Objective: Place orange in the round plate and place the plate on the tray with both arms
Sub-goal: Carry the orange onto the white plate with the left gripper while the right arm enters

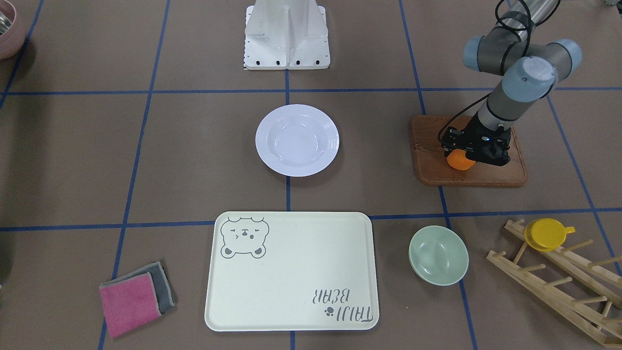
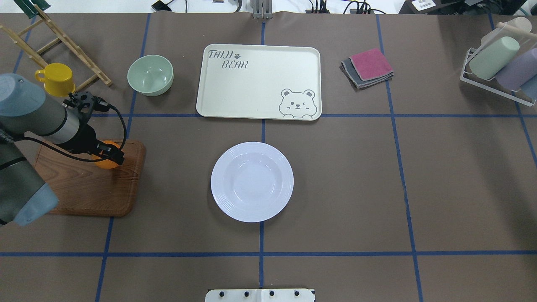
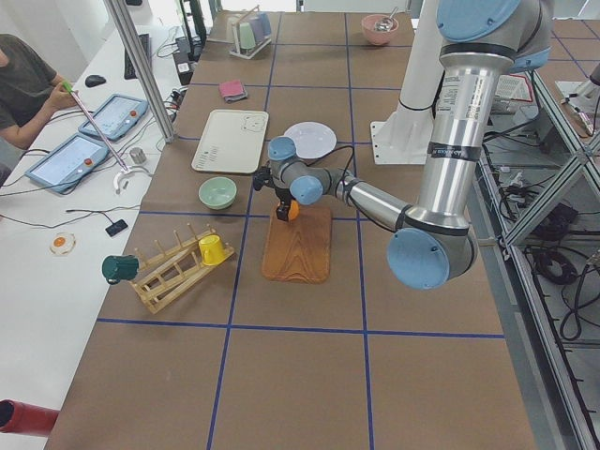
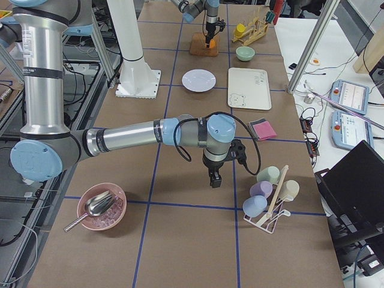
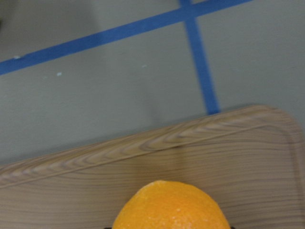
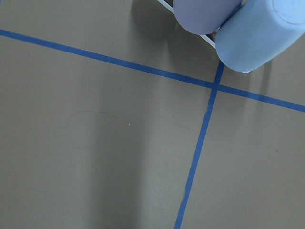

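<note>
- The orange (image 1: 459, 163) is over the wooden board (image 1: 486, 176), by the board's far corner on the side toward the table's middle. We cannot tell whether it rests on the wood or is just off it.
- The left gripper (image 1: 467, 154) covers the orange's top in the front and overhead views, and the left wrist view cuts off its lower part. No stem dimple shows, and on so round a fruit we make out no long axis or heading.
- The left gripper's fingers stand on either side of the orange and pinch it.
- The round plate (image 2: 251, 181) lies well apart from the board, toward the table's middle, flat with its hollow facing up.
- The tray (image 2: 251, 92) lies farther from the board than the plate does and farther from the robot. Its long axis runs parallel to the board's long side, and its lettering reads upright from the robot's side.
- A pale green bowl (image 2: 150, 75) stands past the board's far edge, and a yellow cup (image 2: 56, 79) sits on a wooden rack (image 2: 63, 37) near it.
- The right gripper (image 4: 214, 182) hangs far from the board, at the table's other end beside a rack of pastel cups (image 4: 267, 195). It shows large in the right side view, but we cannot tell whether its fingers are spread or together.
</note>
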Tool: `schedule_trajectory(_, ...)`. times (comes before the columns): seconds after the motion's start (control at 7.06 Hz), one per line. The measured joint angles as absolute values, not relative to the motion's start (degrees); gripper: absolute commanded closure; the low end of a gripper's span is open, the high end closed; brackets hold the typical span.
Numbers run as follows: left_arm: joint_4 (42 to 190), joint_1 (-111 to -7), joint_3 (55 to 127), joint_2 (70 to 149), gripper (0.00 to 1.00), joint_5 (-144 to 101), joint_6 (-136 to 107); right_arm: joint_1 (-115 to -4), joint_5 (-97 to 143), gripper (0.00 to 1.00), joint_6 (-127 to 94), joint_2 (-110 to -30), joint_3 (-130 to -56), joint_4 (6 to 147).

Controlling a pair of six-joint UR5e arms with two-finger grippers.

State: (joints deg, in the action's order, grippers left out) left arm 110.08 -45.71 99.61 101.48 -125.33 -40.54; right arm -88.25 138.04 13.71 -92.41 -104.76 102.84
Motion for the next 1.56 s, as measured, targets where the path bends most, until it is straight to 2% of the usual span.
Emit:
schedule_trajectory(0.28, 107.02, -42.67, 99.50, 111.54, 1.00, -127.38, -51.91, -86.22, 141.31, 0.00, 13.71, -92.34, -105.13, 101.57)
schedule_trajectory(0.57, 99.64, -35.63, 99.26, 121.70, 1.00, -123.15, -63.52, -80.32, 142.19, 0.00, 11.99, -92.62, -105.39, 93.68)
schedule_trajectory(0.85, 95.81, -29.95, 97.51, 126.97, 1.00, -117.04, -68.36, -74.07, 142.15, 0.00, 4.89, -92.54, -105.86, 87.38)
schedule_trajectory(1.13, 95.55, -25.74, 91.71, 131.91, 1.00, -111.59, -70.20, -66.70, 141.57, 0.00, -8.29, -91.99, -106.38, 77.64)
schedule_trajectory(1.42, 95.63, -24.87, 89.56, 133.34, 1.00, -110.32, -70.09, -58.60, 140.27, 0.00, -20.18, -88.89, -105.52, 69.92)
schedule_trajectory(1.56, 95.67, -24.79, 89.14, 133.47, 0.62, -109.72, -69.87, -55.58, 139.74, 0.00, -24.16, -86.52, -104.45, 68.78)
